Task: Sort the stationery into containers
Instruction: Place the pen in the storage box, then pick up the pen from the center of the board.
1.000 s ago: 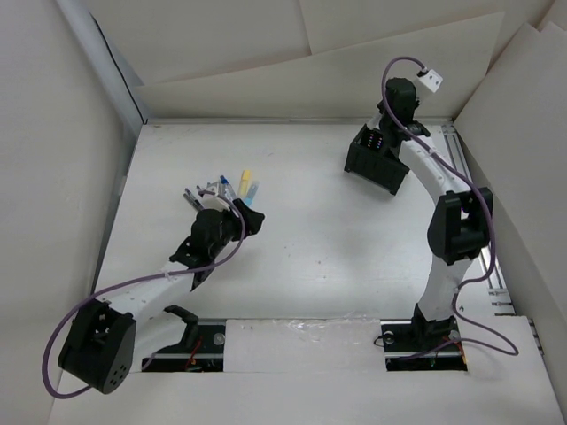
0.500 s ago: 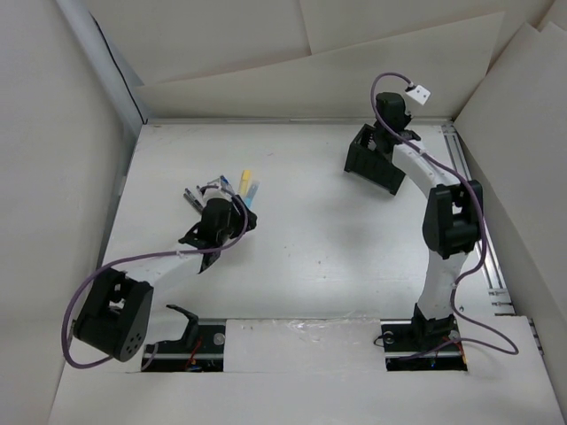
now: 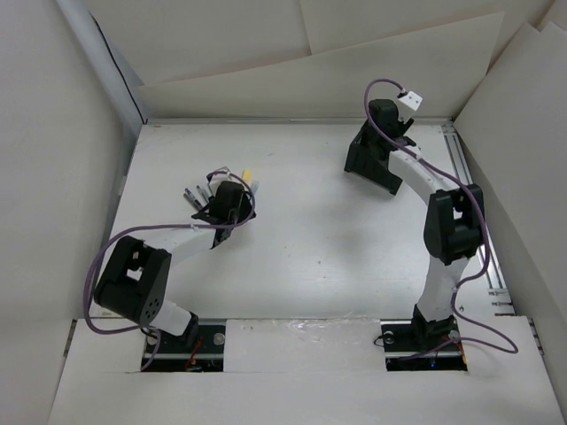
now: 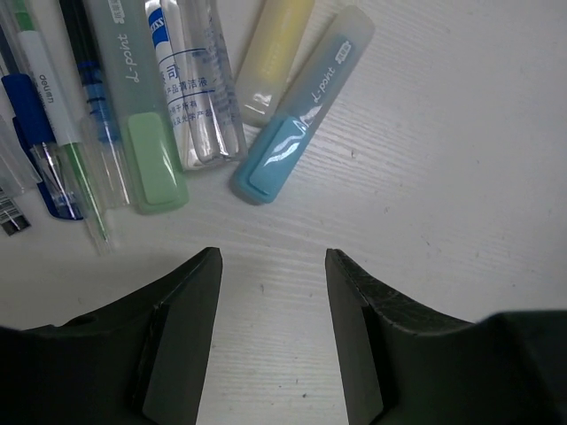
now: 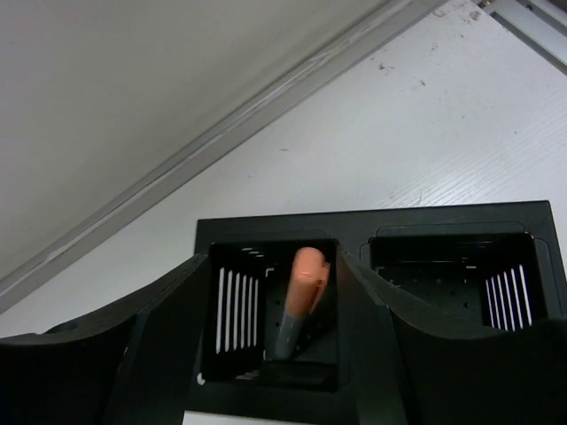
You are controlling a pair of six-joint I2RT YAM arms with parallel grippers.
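- The left gripper [image 4: 273, 270] hangs low over the stationery [image 3: 198, 192], at the left-middle of the table [image 4: 461, 177]. Its jaws are partly open, with just bare tabletop between them and nothing gripped.
- In the left wrist view the pile sits just past the fingertips: a blue highlighter [image 4: 297, 119], a yellow highlighter [image 4: 273, 53], a green highlighter [image 4: 142, 115], a clear tube [image 4: 199, 88] with a blue label, and a blue-capped pen [image 4: 31, 133].
- Most of these run off the top and left edges, so I can't get a full count.
- From overhead the arm covers most of the pile. Only a yellow tip and a few pen ends poke out.
- The right gripper [image 5: 275, 266] is over the black box [image 5: 443, 221] at the far right of the table, with its jaws spread wide.
- An orange-capped marker [image 5: 306, 288] leans tilted in the box's left compartment, between the fingers. It sits close to the right one, but nothing is pinching it.
- The bottom of that compartment is too dark to make out, and the other compartment is partly blocked.
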